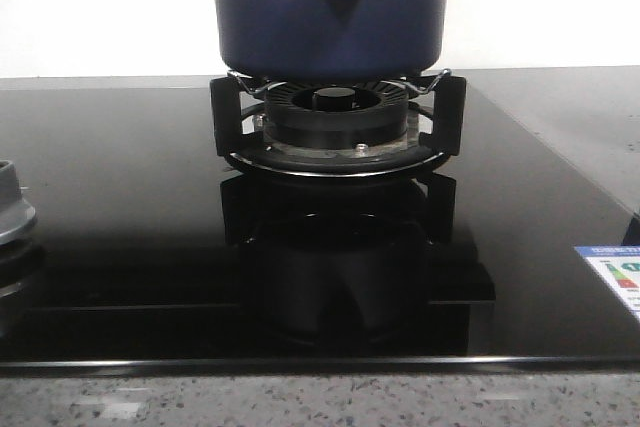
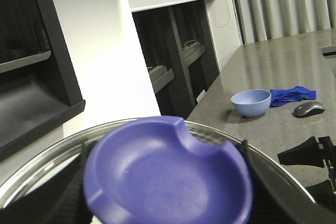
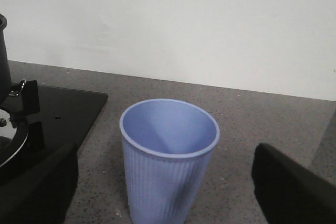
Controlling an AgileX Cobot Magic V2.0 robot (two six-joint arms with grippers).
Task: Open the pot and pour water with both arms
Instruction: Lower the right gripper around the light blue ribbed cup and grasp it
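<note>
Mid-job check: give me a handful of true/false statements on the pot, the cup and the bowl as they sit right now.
1. The pot sits on the burner stand. True.
2. The ribbed cup lies on its side. False: it stands upright on the speckled counter.
3. The cup stands on the black glass hob. False: it stands beside it, on the counter.
4. A small blue bowl sits by a blue cloth. True.
5. The cup looks empty. True.

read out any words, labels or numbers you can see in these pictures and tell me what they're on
Nothing can be read.
Sticker at the right edge of the black glass cooktop: a white label with coloured bars and a blue strip of print, too small and blurred to read.
Pot, ribbed cup, bowl: no text visible.
</note>
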